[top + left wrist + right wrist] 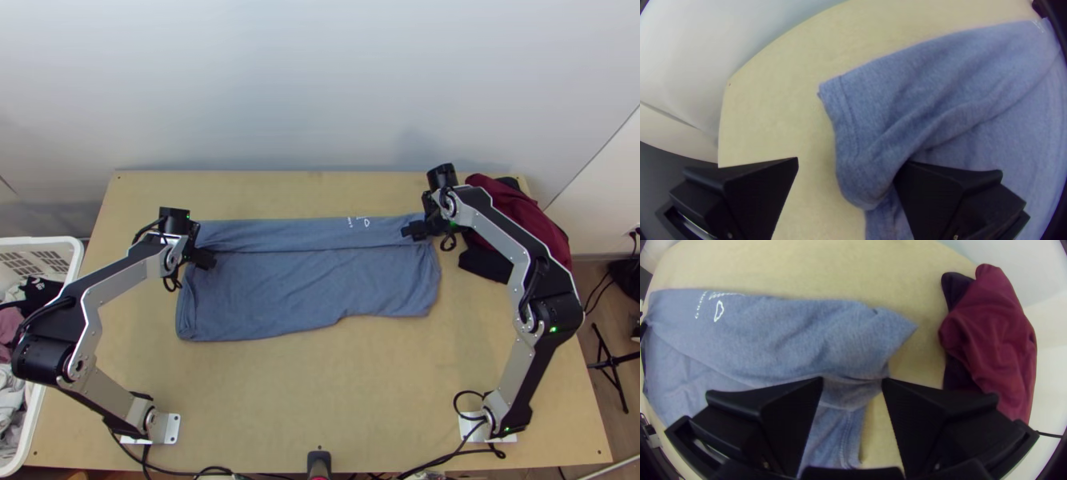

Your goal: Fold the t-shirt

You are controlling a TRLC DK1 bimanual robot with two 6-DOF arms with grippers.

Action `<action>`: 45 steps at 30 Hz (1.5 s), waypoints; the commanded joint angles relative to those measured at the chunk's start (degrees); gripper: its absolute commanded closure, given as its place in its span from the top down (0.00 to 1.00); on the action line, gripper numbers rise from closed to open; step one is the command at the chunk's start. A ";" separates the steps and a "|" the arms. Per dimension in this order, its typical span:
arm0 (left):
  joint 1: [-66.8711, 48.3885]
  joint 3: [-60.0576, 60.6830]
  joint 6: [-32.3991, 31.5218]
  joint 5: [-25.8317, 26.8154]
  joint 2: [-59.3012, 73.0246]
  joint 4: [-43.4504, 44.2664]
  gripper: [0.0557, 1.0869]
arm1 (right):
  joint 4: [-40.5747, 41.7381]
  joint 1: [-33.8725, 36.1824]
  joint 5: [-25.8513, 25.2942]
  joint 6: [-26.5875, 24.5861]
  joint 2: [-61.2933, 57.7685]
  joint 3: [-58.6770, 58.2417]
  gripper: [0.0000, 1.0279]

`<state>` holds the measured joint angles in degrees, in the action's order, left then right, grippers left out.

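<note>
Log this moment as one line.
t-shirt: far strip folded over | left gripper: open, at one end | right gripper: open, at the other

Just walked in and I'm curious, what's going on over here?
A two-armed robot is partway through folding a blue t-shirt on a wooden table. A folded band runs along its far side, with the left gripper and right gripper open at the band's two ends. Dark red cloth lies to the right.

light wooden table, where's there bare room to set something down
Widest: table between the blue fabric t-shirt and near edge; a narrower strip between shirt and far edge. Crowded: far right, with maroon cloth and black cloth; shirt's ends, with left end effector and right end effector.
</note>
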<state>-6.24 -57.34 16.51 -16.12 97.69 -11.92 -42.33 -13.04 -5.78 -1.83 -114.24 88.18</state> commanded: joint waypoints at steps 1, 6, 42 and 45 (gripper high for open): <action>0.35 -1.37 -0.25 -0.14 -2.15 -1.96 0.96 | -0.74 -0.32 0.07 -2.92 1.82 1.99 0.96; 2.55 -1.46 1.77 -0.14 -2.68 -2.58 0.96 | -2.15 0.29 0.16 -4.68 3.41 2.08 0.97; -22.94 24.65 20.66 -0.40 -45.48 -26.49 0.94 | -5.57 -13.59 0.86 -5.73 36.54 -37.64 0.90; -22.94 27.02 22.16 -0.49 -45.83 -25.17 0.92 | -5.57 -14.30 0.77 -5.73 36.54 -38.35 0.90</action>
<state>-27.27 -35.59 35.07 -16.12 55.37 -37.65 -48.53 -24.05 -5.02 -7.55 -79.59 53.60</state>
